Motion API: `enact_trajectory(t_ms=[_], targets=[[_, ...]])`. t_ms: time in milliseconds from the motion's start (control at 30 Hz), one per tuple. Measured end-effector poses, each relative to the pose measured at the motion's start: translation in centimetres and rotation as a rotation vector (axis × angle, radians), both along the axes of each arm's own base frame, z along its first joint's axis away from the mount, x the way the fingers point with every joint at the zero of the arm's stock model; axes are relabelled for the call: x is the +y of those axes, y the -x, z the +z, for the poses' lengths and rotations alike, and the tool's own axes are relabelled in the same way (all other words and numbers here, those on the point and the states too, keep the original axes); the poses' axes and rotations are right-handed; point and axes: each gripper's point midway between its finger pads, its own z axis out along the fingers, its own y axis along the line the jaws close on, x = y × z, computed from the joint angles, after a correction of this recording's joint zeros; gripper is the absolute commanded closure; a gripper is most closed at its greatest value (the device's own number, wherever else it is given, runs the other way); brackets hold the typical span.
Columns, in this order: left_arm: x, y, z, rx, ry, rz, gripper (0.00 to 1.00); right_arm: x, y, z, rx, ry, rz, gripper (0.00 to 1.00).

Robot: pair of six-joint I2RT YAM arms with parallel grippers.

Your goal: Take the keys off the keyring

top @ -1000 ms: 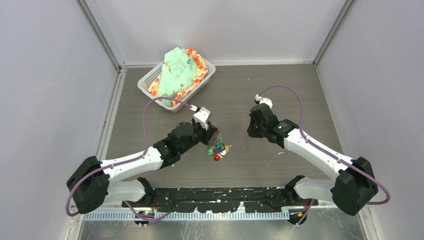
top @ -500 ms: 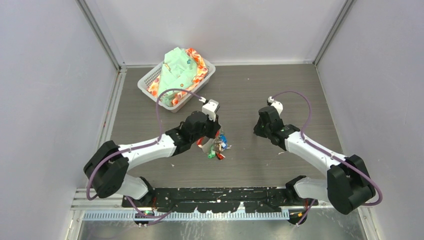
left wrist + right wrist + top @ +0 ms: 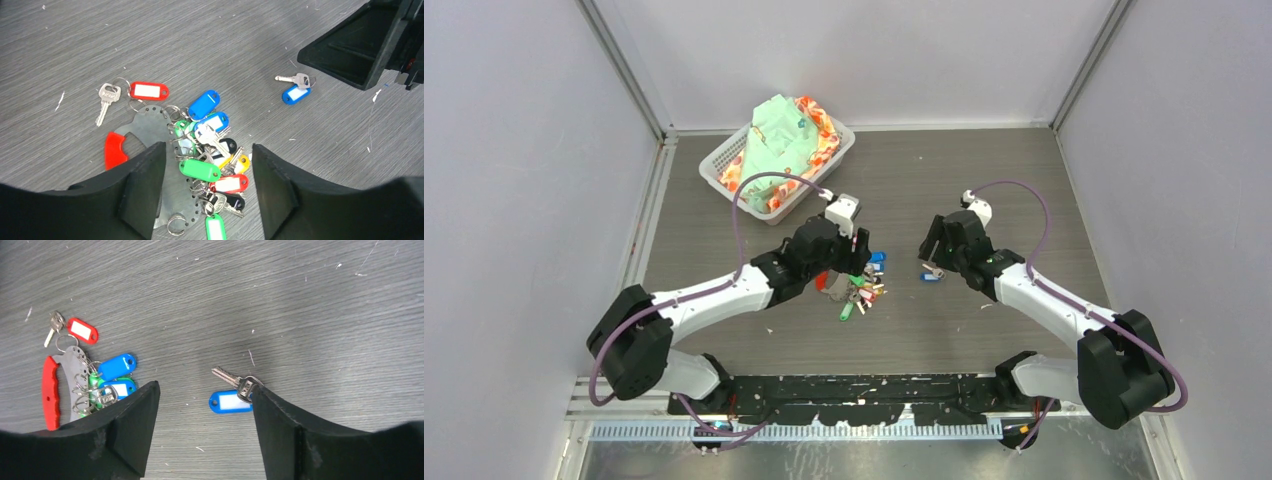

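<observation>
The bunch of small silvery metal keys with green, blue, yellow and red plastic tags (image 3: 205,170) lay heaped on the dark wood-grain table (image 3: 200,40). It rested over the keyring's flat grey perforated fob (image 3: 150,120), whose red curved strip (image 3: 114,150) sat at the heap's nine o'clock. The left gripper (image 3: 207,150) hung over the heap with its jaws spread wide and nothing between them. The right gripper (image 3: 205,387) was equally wide and empty, above a lone blue-tagged key (image 3: 229,401) lying well apart at the heap's three o'clock. A red-tagged key (image 3: 148,90) lay at about eleven o'clock (whether it was loose or linked I could not tell).

The sound approach was probably for the left gripper to pin the fob or the strip. The right could then pinch one outlying tag, not a flat key blade. A pull straight away from the fob would keep the whole heap from dragging.
</observation>
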Motion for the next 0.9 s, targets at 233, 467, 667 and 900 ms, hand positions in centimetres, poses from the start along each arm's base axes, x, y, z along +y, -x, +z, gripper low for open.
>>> enact_trajectory(t_ms=[233, 467, 667, 900], targets=[[1.5, 0.6, 1.5, 0.006, 0.001, 0.027, 0.0, -0.2, 0.3, 0.1, 0.016, 0.014, 0.004, 0.0], [3.5, 0.4, 3.5, 0.066, 0.011, 0.1, 0.0, -0.5, 0.0, 3.8, -0.05, 0.005, -0.01, 0.0], [4.6, 0.9, 4.3, 0.127, -0.004, 0.157, 0.0, -1.3, -0.2, 7.2, -0.151, -0.015, -0.045, 0.0], [6.0, 1.2, 3.9, 0.159, -0.045, 0.221, 0.0, -2.4, 0.1, 10.2, -0.244, -0.032, -0.088, 0.0]])
